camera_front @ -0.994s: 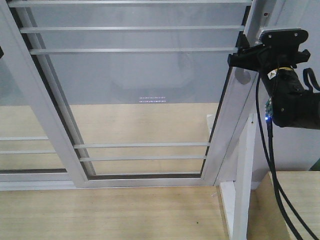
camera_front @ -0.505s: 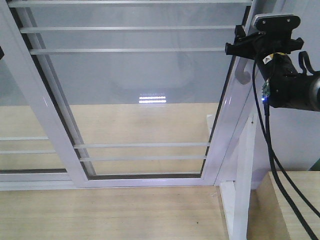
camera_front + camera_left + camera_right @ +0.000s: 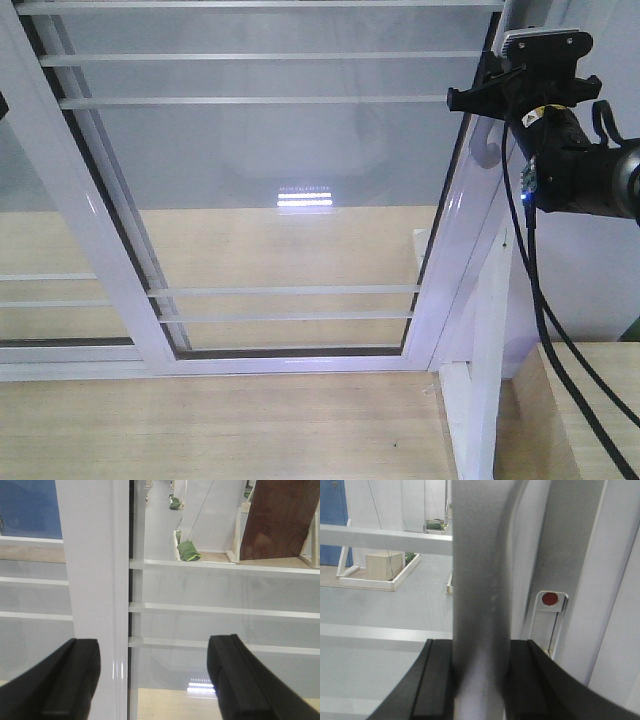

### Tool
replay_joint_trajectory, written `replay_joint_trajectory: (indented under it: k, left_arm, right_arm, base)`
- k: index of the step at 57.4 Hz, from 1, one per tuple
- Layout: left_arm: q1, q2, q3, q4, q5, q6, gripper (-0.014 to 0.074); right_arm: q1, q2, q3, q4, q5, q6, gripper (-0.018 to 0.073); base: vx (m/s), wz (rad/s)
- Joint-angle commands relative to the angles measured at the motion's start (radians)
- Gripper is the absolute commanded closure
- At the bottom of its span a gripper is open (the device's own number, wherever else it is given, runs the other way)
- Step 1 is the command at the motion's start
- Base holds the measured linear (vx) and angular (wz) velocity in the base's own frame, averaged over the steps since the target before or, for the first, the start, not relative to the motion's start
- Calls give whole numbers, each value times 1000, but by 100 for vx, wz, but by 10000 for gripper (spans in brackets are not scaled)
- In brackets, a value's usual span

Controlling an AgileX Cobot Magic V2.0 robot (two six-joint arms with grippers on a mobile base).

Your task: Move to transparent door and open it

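The transparent door [image 3: 280, 200] fills the front view: clear glass, white frame, thin white bars. Its curved grey handle [image 3: 487, 150] hangs on the right stile. My right gripper [image 3: 485, 105] sits at the top of that handle. In the right wrist view both black fingers press on the grey handle [image 3: 482, 580], so the right gripper [image 3: 480, 680] is shut on it. My left gripper [image 3: 155, 680] stands open with nothing between its fingers, facing a white stile [image 3: 95, 580] and barred glass [image 3: 225, 610].
A slanted white post [image 3: 490, 380] stands just right of the door. Another barred glass panel [image 3: 50, 290] overlaps the door on the left. Black cables [image 3: 540, 330] hang from the right arm. A wooden box edge [image 3: 590, 400] is at lower right, pale wood flooring [image 3: 220, 430] below.
My right gripper has shifted slightly up and left along the handle, and the arm behind it has moved slightly left. The door frame has not visibly moved.
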Motion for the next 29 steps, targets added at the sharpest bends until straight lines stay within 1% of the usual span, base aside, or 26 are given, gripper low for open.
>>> replay_joint_trajectory:
  k: [1, 10, 29]
  left_arm:
    - [-5, -17, -37, -5, -77, -17, 27]
    - [-5, -17, -37, -5, -77, -19, 27]
    - [-5, -17, -37, -5, -76, -19, 27]
  right_arm:
    - [9, -52, -33, -55, -81, -5, 571]
    - [37, -55, -33, -123, -82, 13, 568]
    - [137, -55, -33, -131, -89, 13, 568]
  base:
    - [0, 0]
    - [0, 0]
    - [0, 0]
